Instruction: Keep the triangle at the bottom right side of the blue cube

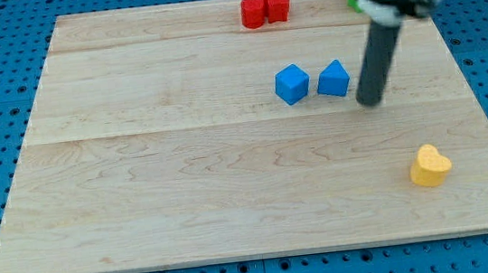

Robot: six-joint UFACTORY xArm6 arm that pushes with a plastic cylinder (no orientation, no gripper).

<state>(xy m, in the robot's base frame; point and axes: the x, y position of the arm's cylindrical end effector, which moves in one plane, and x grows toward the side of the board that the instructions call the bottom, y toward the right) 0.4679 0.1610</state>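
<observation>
Pale wooden board (186, 188) under me. On it: blue cube (292, 84), blue triangle (334, 79) just beside it to the view's right, my tip (369, 101) next over. Two touching red blocks (265, 9) at the view's top, yellow heart (430, 165) low right.

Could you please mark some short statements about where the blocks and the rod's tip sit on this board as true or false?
1. My tip is at the view's right of the blue triangle. True.
2. The blue triangle lies at the view's left of the blue cube. False: it lies at its right, level with it.
3. The yellow heart block touches the blue cube. False: it sits apart, near the bottom right.
4. Two red blocks sit together near the view's top edge. True.
</observation>
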